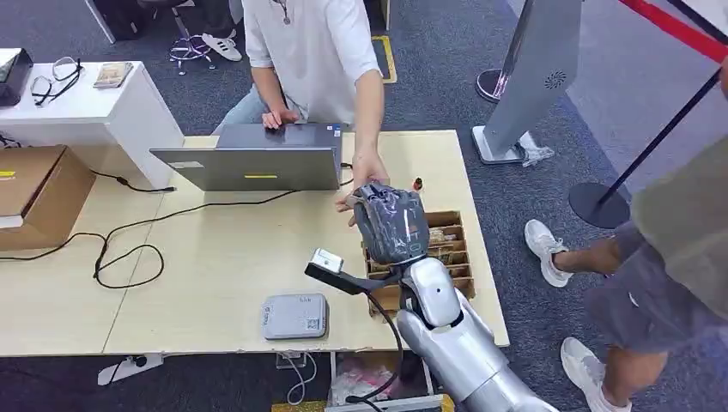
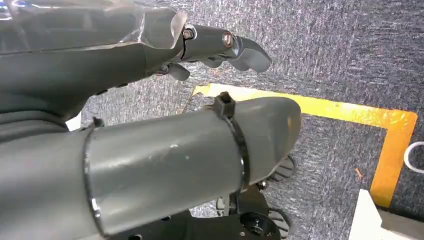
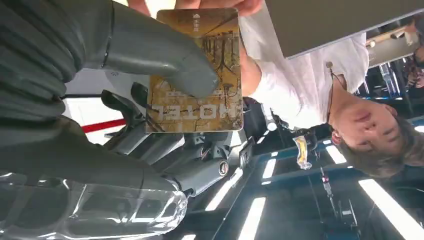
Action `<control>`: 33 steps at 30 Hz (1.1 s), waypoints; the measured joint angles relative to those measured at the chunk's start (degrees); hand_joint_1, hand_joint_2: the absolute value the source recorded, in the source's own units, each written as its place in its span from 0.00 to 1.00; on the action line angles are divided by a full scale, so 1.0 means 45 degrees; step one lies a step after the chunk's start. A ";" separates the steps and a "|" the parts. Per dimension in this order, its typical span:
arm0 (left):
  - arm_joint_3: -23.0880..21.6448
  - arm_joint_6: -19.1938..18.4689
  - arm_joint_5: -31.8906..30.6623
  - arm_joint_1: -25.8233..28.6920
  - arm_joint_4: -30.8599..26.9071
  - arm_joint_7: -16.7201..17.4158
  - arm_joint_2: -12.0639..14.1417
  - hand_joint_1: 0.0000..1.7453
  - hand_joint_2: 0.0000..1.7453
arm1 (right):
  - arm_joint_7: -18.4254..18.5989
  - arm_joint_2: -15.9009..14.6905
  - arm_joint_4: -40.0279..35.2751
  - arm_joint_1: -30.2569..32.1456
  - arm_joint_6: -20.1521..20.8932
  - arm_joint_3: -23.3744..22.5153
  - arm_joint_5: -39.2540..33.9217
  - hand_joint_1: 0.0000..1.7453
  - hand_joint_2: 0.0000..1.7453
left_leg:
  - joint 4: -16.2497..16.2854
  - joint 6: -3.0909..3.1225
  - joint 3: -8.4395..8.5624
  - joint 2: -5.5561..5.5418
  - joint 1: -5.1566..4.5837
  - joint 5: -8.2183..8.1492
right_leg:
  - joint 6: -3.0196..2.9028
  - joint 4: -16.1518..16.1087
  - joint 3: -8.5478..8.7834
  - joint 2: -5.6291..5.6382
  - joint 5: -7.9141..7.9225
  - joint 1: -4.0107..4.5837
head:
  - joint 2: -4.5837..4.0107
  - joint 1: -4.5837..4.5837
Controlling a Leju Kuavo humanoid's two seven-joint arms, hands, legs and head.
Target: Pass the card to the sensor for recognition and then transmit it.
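The brown-and-gold plastic hotel card sat pinched between the right hand's thick grey thumb and its darker fingers — a person's fingertips touched its far edge. From the head view, that hand was raised above the light wooden table, over a wooden compartment box, meeting the seated person's outstretched hand. A small grey card sensor lay near the table's front edge, across the table from an open grey laptop. The left hand hung over dark carpet — fingers open and extended, holding nothing.
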 joint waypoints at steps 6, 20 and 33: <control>0.0000 -0.0019 -0.0024 0.0000 0.0000 0.0005 0.0000 0.00 0.00 | -0.0238 0.0000 -0.0102 0.0009 0.0034 0.0039 -0.0544 1.00 1.00 | 0.0000 0.0000 -0.0001 0.0000 0.0000 0.0000 | 0.0000 0.0000 0.0000 0.0000 0.0000 0.0000 | 0.0000 0.0000; 0.0083 -0.0024 -0.0053 -0.0001 0.0000 0.0029 0.0005 0.00 0.00 | -0.2763 -0.0087 -0.2860 0.0749 0.2354 0.0806 -0.5355 1.00 1.00 | -0.0001 0.0000 -0.0001 0.0002 0.0000 0.0000 | -0.0001 0.0000 -0.0004 0.0001 -0.0002 0.0001 | 0.0000 0.0000; 0.0238 -0.0015 0.0049 -0.0013 0.0000 0.0291 -0.0005 0.00 0.00 | -0.4002 0.0442 -0.1799 0.0778 0.6765 0.1681 -1.1208 1.00 1.00 | -0.0001 -0.0001 -0.0002 0.0001 0.0002 0.0001 | -0.0001 0.0003 -0.0002 0.0000 -0.0001 0.0002 | 0.0000 0.0000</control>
